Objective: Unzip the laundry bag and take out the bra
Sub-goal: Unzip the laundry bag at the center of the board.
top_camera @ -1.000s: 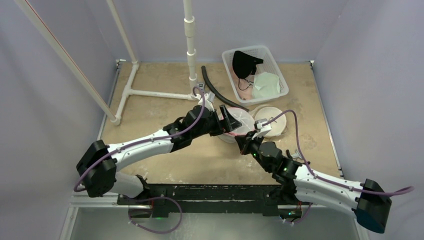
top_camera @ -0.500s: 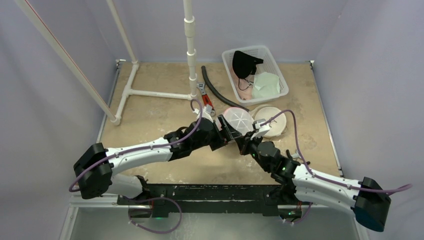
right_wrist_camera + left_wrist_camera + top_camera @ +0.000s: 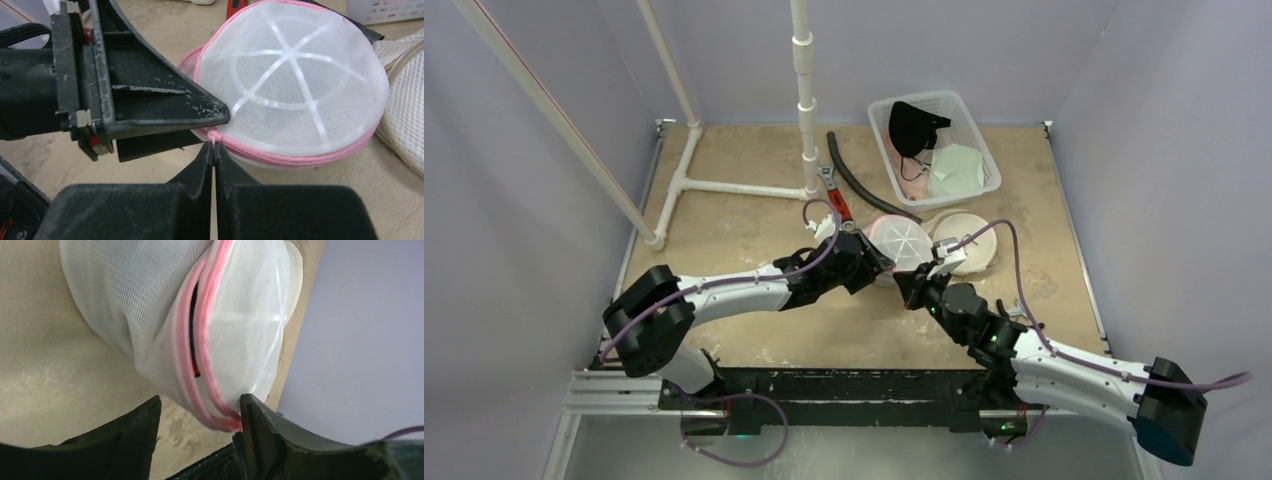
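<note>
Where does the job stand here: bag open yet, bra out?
Done: in the left wrist view the zipper of the laundry bag gapes partway, with something dark and red showing inside. In hand: the right gripper is shut on the zipper pull; the open left gripper straddles the bag's edge. Left: the zipper's front stretch looks closed in the right wrist view, and nothing is out.

Basket (image 3: 882,140) behind laundry bag (image 3: 902,243) on table (image 3: 744,220)
</note>
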`<state>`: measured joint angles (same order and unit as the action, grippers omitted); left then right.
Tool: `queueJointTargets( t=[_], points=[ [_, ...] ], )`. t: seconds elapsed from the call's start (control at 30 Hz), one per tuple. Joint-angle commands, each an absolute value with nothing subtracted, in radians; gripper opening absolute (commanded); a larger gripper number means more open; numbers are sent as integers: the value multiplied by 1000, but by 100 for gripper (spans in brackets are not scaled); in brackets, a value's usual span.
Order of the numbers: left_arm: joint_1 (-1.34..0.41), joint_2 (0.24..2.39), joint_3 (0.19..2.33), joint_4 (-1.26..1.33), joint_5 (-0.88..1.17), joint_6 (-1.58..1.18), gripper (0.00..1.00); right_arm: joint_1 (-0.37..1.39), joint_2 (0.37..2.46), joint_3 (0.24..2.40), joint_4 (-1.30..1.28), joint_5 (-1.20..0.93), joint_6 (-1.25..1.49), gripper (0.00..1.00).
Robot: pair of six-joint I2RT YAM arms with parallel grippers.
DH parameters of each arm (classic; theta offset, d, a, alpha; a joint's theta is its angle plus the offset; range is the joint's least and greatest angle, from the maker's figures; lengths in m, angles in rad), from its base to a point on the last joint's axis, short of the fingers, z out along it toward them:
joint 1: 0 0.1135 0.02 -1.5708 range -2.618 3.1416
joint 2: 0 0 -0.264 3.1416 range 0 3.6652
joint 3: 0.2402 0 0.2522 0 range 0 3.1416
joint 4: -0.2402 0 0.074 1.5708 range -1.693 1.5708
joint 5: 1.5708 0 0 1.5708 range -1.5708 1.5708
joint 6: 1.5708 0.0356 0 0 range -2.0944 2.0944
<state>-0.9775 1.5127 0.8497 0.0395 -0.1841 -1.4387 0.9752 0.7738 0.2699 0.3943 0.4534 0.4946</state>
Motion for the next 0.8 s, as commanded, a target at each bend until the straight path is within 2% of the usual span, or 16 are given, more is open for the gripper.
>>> queueJointTargets(
  t=[0.0,0.2,0.27,0.37,0.77],
  points=[
    [-956,1551,937,64,-211,-1426,52,979,755,279,422,455,484,0],
    [-932,1564,945,73,-204,-1417,35,979,749,275,424,446,482,0],
    [-925,1556,939,72,-201,-1409,23,979,750,277,422,448,483,0],
    [-911,1528,927,72,-190,-1377,0,980,753,281,419,455,483,0],
    [-708,1290,786,56,-15,-1223,0,980,865,344,381,485,525,0]
  ],
)
